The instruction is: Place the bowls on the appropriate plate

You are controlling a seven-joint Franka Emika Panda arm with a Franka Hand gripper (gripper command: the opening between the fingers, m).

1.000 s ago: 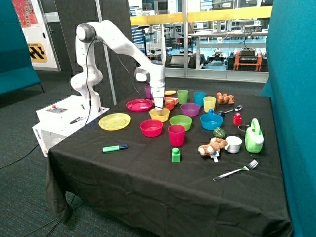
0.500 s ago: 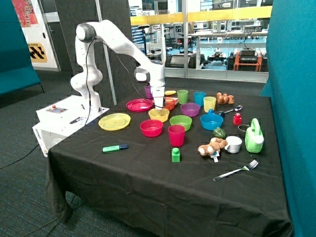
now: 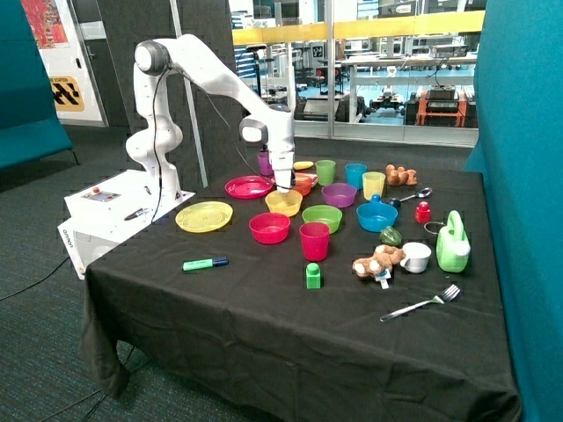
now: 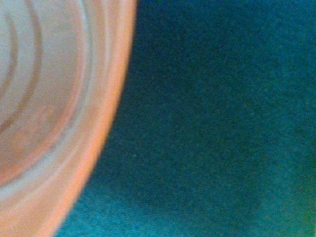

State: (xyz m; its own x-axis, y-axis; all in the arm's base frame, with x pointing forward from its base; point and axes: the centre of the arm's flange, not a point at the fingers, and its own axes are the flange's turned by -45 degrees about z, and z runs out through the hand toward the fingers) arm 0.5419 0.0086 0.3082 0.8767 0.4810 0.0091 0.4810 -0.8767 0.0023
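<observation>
yellow bowl point(image 3: 283, 203) hemmed by bowls, plates

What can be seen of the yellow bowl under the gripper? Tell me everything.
The yellow bowl is small, round and looks like plastic, upright with its mouth open. It sits on the black tablecloth between the pink-red plate and the green bowl, behind the pink-red bowl. The gripper reaches down to its rim; whether it grips cannot be told. The bowl is not on the yellow plate.

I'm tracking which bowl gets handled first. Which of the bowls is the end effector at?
The yellow bowl: the end effector reaches down onto its far rim. The pink-red bowl, purple bowl, green bowl and blue bowl sit apart from it.
</observation>
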